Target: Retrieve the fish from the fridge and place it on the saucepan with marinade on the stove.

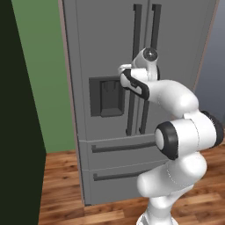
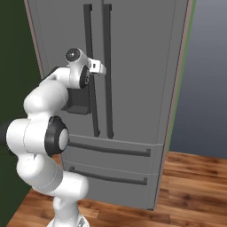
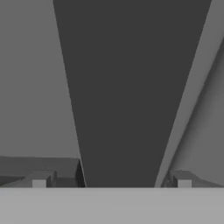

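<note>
The tall grey fridge [image 1: 101, 44] [image 2: 137, 66] stands shut, its two long dark handles [image 1: 135, 52] [image 2: 88, 35] side by side in the middle. My arm reaches up to the handles at mid-height. In the hand view a dark handle [image 3: 127, 87] runs between the fingertips [image 3: 41, 179] of my gripper [image 3: 111, 179], which is open and straddles it very close. The wrist hides only part of the fingers in both base views. The fish is hidden behind the closed doors. The saucepan and the stove are out of view.
A dark water dispenser recess [image 1: 107, 96] [image 2: 75, 104] sits in the left door, just left of my hand. Two drawers with dark bar handles [image 1: 123, 147] [image 2: 111, 150] lie below. A green wall [image 1: 44, 66] and a dark panel [image 1: 13, 132] stand to the left, over wood floor [image 2: 195, 186].
</note>
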